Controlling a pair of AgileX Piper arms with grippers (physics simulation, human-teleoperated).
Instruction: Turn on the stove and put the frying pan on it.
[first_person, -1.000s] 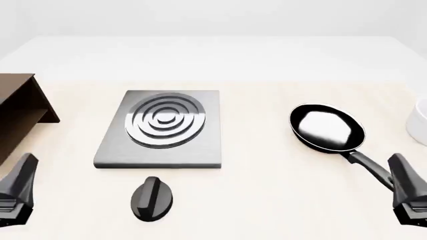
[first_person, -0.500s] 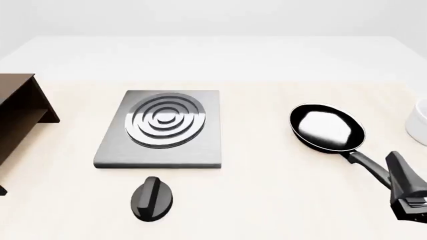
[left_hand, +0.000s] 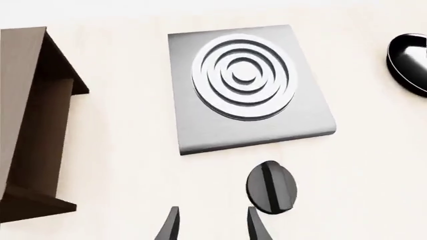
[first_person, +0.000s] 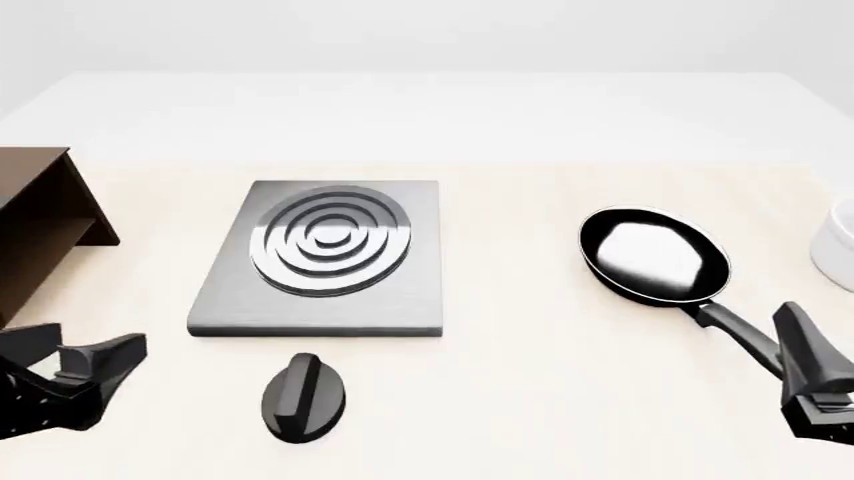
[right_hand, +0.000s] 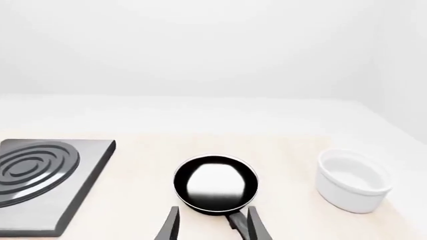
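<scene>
shelf (first_person: 40, 225): brown, far left of table, well apart from the job
left gripper (left_hand: 210, 227): fingers parted, nothing between them, low at front-left, near knob but not touching
knob (first_person: 304, 396): black oval, just in front of stove, untouched; can't tell its on/off position
stove (first_person: 324, 258): grey slab, ringed burner bare, centre-left
pan (first_person: 657, 254): right of stove, well apart, flat on table, handle runs back toward right arm
right gripper (right_hand: 212, 227): fingers apart, straddling the handle, not clamped yet by the look of it
cup (right_hand: 352, 180): white, right of pan, near it
risk 1: left fingers sit off to one side of knob; closing there would likely miss or shove it instead of turning
risk 2: gripping the handle far from the bowl could let pan sag or twist on lift
risk 3: a wide swing could clip cup
</scene>
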